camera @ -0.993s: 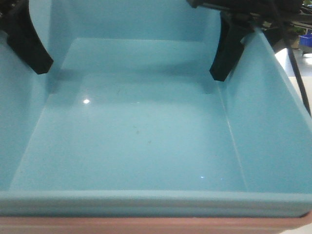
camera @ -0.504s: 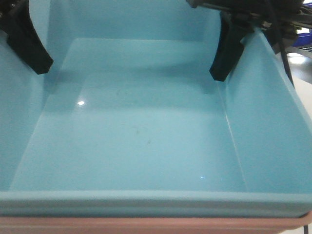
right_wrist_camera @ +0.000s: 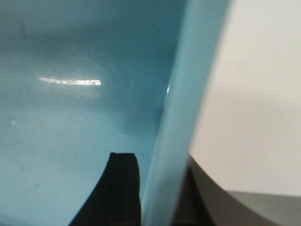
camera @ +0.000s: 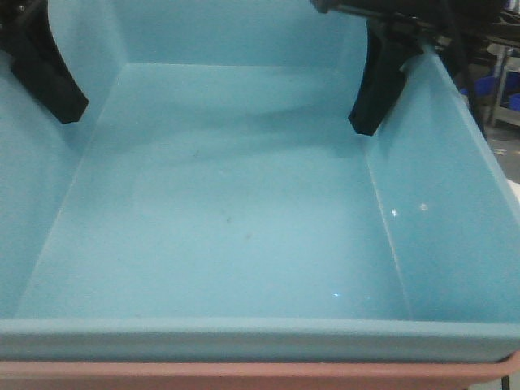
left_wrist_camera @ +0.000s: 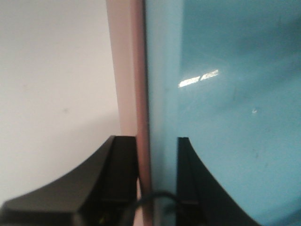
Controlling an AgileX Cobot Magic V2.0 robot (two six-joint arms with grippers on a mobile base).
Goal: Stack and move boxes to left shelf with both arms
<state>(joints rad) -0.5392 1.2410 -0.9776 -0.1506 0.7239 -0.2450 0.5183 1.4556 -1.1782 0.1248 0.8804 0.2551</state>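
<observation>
Exterior front-facing view: blue box (camera: 227, 219) sits nested in pink box (camera: 244, 378), the stack filling the frame; shelf just seen at top right. Left claw (left_wrist_camera: 148, 139) is clamped over the stack's left wall and right claw (right_wrist_camera: 157, 160) over the blue right wall. Judged mid-carry; the next move needs a level, matched swing leftward.

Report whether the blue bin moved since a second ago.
Yes: the blue bin fills the frame unchanged, but the white surface beyond it slid rightward, suggesting a leftward turn.
</observation>
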